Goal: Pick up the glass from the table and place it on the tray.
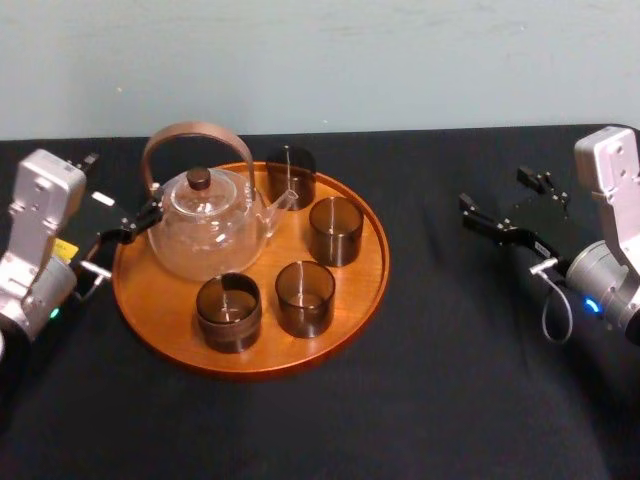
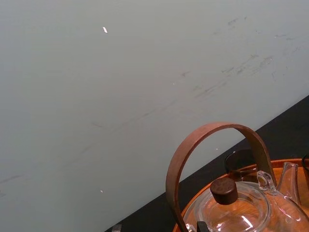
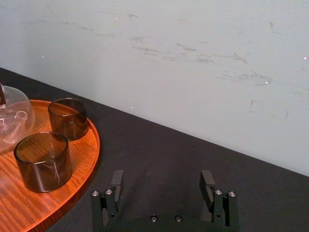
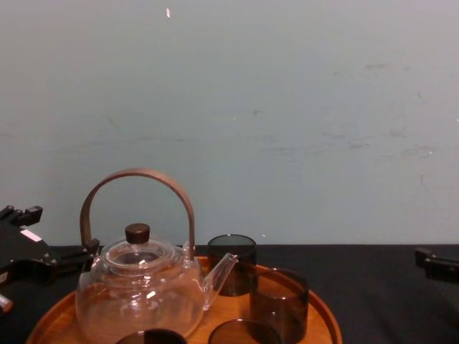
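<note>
The round orange-brown tray (image 1: 352, 292) lies on the black table (image 1: 460, 390), left of centre. Several dark smoked glasses stand on it; every glass I see is on the tray, the rightmost glass (image 1: 335, 230) near its right rim. A clear glass teapot (image 1: 205, 235) with a brown hoop handle fills the tray's back left. My right gripper (image 1: 515, 202) hovers open over bare table to the right of the tray, holding nothing; in the right wrist view its fingers (image 3: 116, 182) stand wide apart. My left gripper (image 1: 130, 225) is open beside the tray's left rim, close to the teapot.
A pale wall runs behind the table's far edge. Bare black table stretches in front of the tray and to its right, under the right gripper. The teapot's tall handle (image 4: 136, 175) rises well above the glasses.
</note>
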